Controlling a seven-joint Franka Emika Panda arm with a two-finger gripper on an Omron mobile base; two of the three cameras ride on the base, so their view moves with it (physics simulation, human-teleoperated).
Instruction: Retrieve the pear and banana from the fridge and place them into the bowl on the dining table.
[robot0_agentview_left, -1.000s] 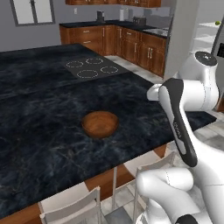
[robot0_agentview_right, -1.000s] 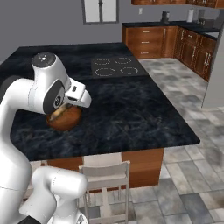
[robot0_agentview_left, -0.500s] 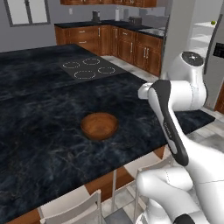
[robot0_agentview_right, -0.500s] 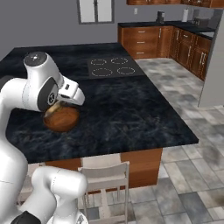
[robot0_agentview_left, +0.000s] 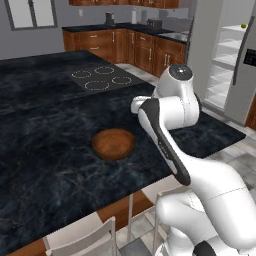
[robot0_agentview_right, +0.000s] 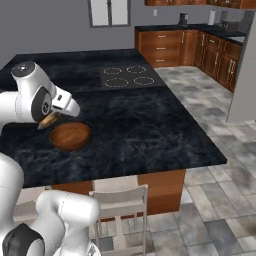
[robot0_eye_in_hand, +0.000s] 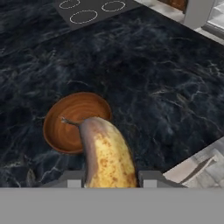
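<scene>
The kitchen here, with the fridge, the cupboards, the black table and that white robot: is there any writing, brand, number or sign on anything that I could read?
None: no readable word, number or brand anywhere.
The fridge: a dark panel on its closed door, blank or too blurred to read.
The dining table: four white cooktop rings, no lettering.
The banana in the gripper and the bowl: only brown spots and wood grain.
</scene>
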